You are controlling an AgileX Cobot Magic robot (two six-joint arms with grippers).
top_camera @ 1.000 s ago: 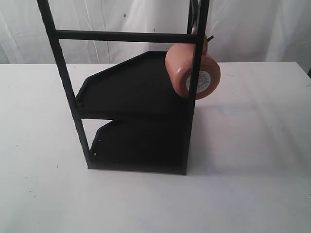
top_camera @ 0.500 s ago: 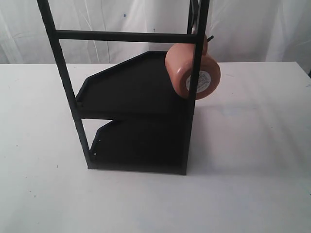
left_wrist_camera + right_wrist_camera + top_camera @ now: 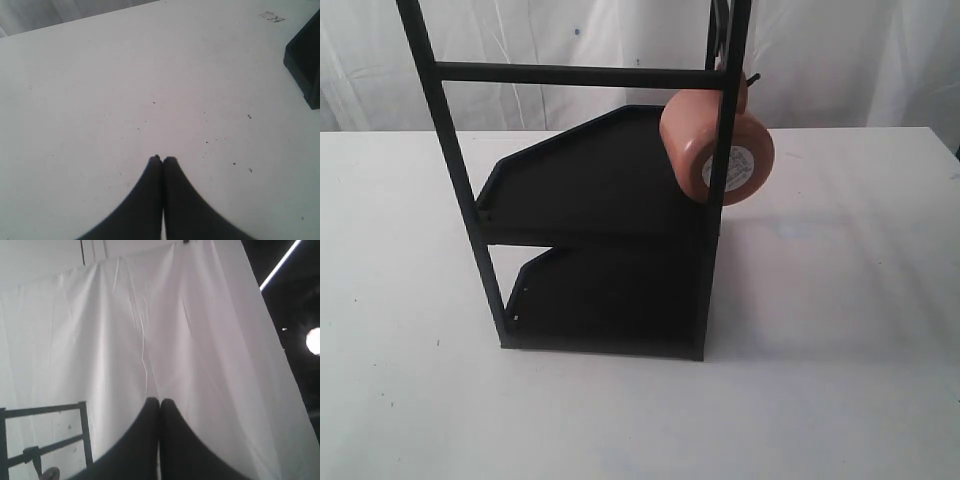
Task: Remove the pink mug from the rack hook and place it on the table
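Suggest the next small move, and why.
Probably open the right claw and swing it toward the pink mug. The mug hangs on the rack hook on that arm's side, and that claw is shut, pointed at the curtain.

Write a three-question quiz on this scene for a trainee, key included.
1. True or false: the pink mug stands on the table.
2. The left pincer is: A) open, B) shut and empty, C) shut on the mug.
3. How many shelves does the black rack have?
Key: 1 false, it hangs at the rack hook; 2 B; 3 two.
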